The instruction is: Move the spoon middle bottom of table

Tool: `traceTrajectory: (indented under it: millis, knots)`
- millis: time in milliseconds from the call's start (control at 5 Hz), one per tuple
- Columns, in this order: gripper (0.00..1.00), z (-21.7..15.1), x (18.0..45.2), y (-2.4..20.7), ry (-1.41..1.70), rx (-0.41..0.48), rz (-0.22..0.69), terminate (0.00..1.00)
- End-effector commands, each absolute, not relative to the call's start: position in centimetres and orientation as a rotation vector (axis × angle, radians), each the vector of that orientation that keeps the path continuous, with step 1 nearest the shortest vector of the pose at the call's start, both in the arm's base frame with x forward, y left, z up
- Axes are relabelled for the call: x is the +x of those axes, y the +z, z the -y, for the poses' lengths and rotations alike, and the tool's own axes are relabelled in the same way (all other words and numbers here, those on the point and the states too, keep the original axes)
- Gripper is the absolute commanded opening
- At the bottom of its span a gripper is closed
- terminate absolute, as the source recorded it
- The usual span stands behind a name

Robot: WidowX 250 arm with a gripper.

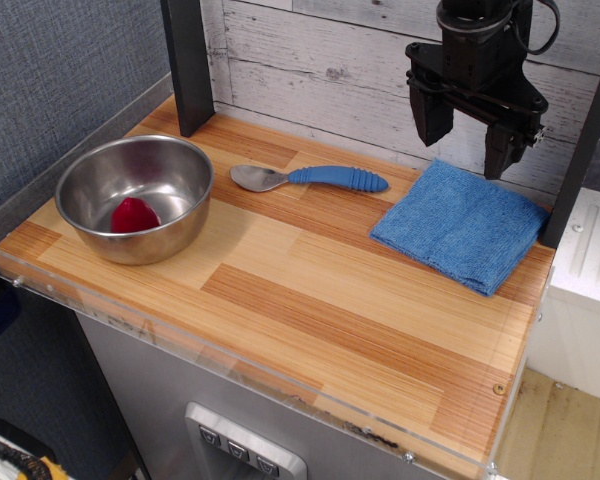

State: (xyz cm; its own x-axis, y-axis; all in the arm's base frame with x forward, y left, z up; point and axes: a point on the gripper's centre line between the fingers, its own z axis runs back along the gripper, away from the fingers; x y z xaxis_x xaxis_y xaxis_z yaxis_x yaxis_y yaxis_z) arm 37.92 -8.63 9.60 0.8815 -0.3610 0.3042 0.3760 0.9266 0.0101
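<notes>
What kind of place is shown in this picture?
Probably a robot test bench set up like a toy kitchen: a small wooden table with a clear rim, a spoon, a steel bowl, and a black claw hanging above.

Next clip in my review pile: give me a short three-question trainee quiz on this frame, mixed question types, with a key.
1. True or false: the spoon lies inside the steel bowl.
2. Multiple choice: what lies directly below the gripper? A) the red object B) the blue cloth C) the spoon
3. Fill in: the spoon's metal end points toward the ______.

Key
1. False. It lies flat on the table, near the back edge, to the right of the bowl; only a red object sits in the bowl.
2. B. The gripper hangs open in the air above the cloth's back edge, holding nothing.
3. Bowl; the blue handle points toward the cloth.
</notes>
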Motion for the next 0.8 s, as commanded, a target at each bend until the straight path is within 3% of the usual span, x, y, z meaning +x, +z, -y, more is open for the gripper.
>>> traceTrajectory:
  millis: [0, 200, 600]
  knots:
    - [1.0, 8.6, 37.9, 9.6, -0.384, -0.05, 0.307, 0.0]
    - [1.0, 7.3, 37.0, 9.7, -0.139, -0.066, 0.312, 0.0]
    - [1.0, 4.9, 38.4, 11.1, 0.239, -0.175, 0.4, 0.0]
